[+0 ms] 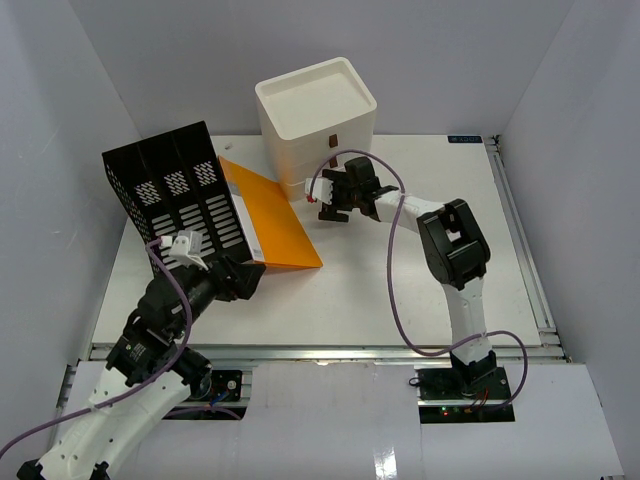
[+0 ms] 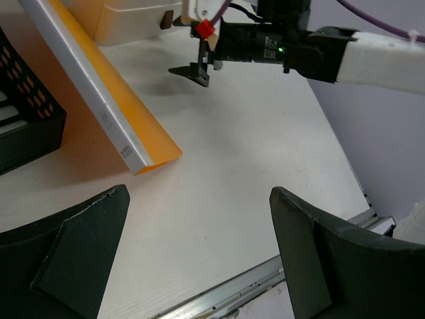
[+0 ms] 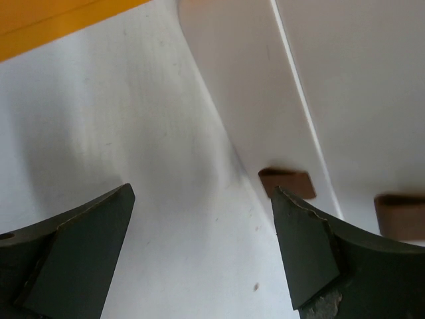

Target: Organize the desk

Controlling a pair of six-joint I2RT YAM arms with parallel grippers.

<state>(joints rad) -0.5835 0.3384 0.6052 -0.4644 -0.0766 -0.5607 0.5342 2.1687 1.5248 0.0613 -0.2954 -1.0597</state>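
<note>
The white desk point(image 1: 400, 290) carries an orange folder point(image 1: 275, 220) that leans at a slant against a black mesh file rack point(image 1: 175, 190) at the left. My left gripper point(image 1: 243, 277) is open and empty, high over the desk by the folder's near corner point(image 2: 156, 153); in the left wrist view point(image 2: 199, 193) bare desk lies between its fingers. My right gripper point(image 1: 333, 203) is open and empty, just in front of the cream three-drawer box point(image 1: 315, 110). In the right wrist view point(image 3: 202, 189) a brown drawer handle point(image 3: 285, 183) sits close to its right finger.
The drawer box stands at the back centre, its drawers shut. The metal rail point(image 1: 330, 350) runs along the desk's front edge. White walls close in the left, back and right sides. The right arm point(image 2: 372, 56) reaches across the far side in the left wrist view.
</note>
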